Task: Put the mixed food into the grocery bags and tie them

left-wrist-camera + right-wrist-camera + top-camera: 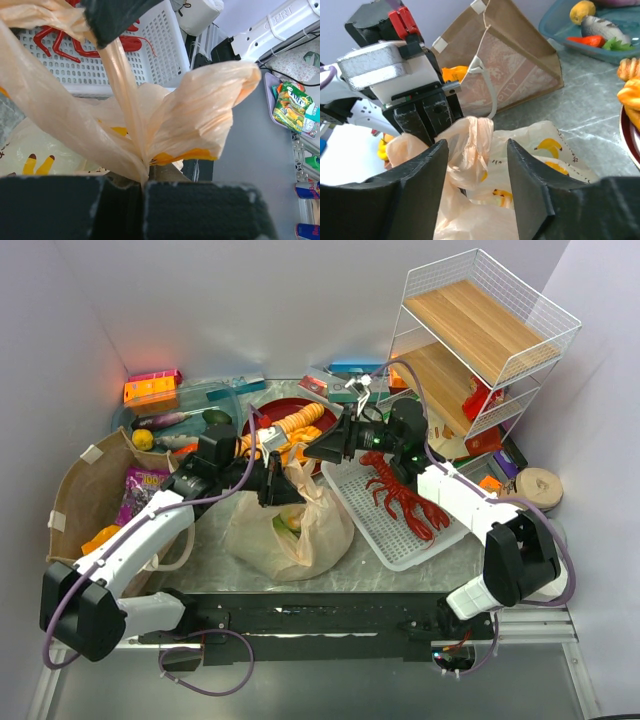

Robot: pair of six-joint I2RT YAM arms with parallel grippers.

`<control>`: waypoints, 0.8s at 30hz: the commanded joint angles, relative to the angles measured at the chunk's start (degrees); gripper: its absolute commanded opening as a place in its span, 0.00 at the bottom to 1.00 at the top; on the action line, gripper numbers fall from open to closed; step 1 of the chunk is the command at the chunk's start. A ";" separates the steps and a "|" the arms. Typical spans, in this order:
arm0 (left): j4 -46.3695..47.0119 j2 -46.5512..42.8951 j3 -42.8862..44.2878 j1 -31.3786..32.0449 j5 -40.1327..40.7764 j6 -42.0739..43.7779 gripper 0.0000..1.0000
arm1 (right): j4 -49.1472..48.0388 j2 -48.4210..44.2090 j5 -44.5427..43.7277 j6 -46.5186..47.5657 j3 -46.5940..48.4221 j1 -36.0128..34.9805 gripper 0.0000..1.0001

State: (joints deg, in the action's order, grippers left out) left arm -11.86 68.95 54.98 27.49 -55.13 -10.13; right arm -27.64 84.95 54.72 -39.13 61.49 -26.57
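As I look from the left side of the table, the brown paper bag (78, 490) stands open, and a purple snack packet (140, 490) and an orange packet (100, 538) are inside it. Next to it, the left gripper (272, 488) is closed tight on a handle of the tan plastic bag (300, 535). Its two pads meet with only the thin twisted plastic between them. The tan plastic bag sits on the table in the middle, just in front of both grippers, and a pale green thing (287, 523) shows in its mouth. Yellow banana pictures are printed on its side. The right gripper (477, 150) points in from the other side and faces the left one. Its jaws stand apart with a bunched part of the bag's top between them, and I cannot see that they press it. To the right, a white slotted basket (395, 540) holds a red toy lobster (400, 495), and a wire shelf (480, 330) stands behind it.
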 commanded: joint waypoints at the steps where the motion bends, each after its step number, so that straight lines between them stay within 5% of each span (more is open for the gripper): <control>1: 2.19 -2.15 0.04 0.11 -0.68 1.17 0.01 | 1.97 -1.80 1.79 2.04 1.00 0.11 0.46; 4: 2.54 -2.15 -0.14 0.20 -0.15 0.11 0.01 | 2.33 -3.81 1.80 2.40 0.12 0.03 0.10; 6: 1.93 -1.63 0.04 0.11 0.98 -0.41 0.01 | 2.06 -5.49 0.39 2.39 -0.84 0.03 0.00; 15: 6.04 -0.04 -2.68 -2.26 0.29 -7.69 0.01 | 17.16 -20.25 -10.41 16.35 -4.19 -4.62 0.00; 24: 9.40 2.68 -3.39 -4.46 -3.14 -12.71 0.01 | 24.92 -16.93 -19.39 25.25 -4.62 -19.48 0.00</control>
State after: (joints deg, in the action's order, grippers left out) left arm -5.52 70.37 51.86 24.23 -56.29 -19.68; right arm -4.91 66.26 39.07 -17.93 56.60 -42.00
